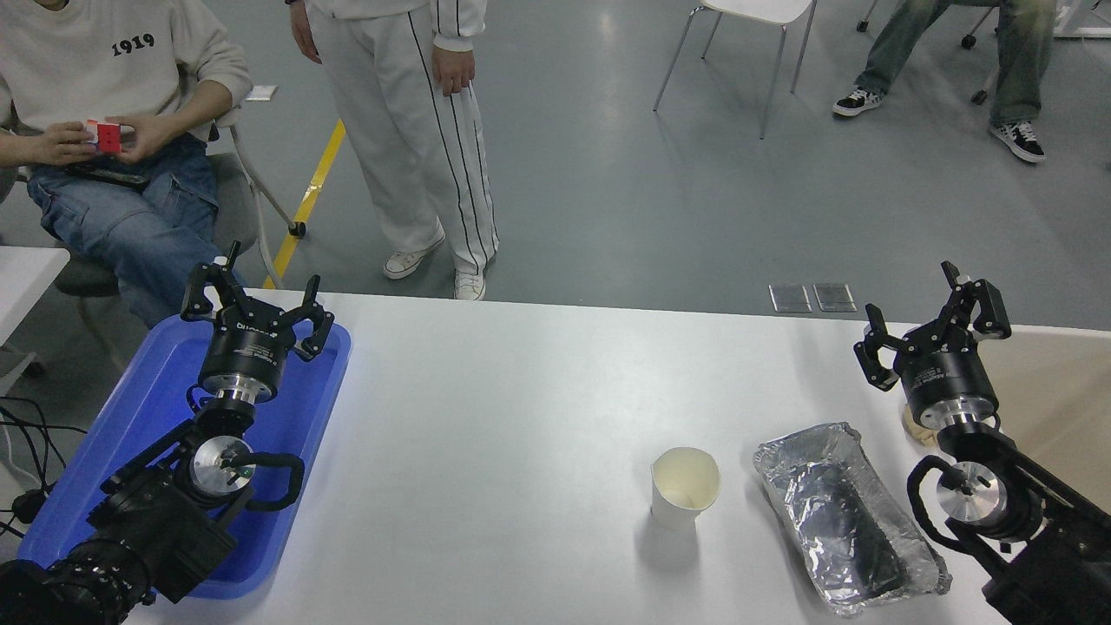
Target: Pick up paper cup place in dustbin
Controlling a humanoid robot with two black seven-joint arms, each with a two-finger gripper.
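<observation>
Nothing is done yet: the paper cup (685,488) stands upright on the bench (521,417), near centre, just left of the foil tray (846,516). The right gripper (930,323) hovers far right, jaws apart, over the bench. The left gripper (257,297) sits parked, jaws apart.

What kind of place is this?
Probably an indoor robotics lab or workshop: two black robot grippers, left and right, over a white table, grey painted floor with a yellow line.

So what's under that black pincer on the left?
The left pincer, open, sits over a blue tray on the white table. The tray looks bare where visible; the arm covers part of it, so anything beneath is hidden.
</observation>
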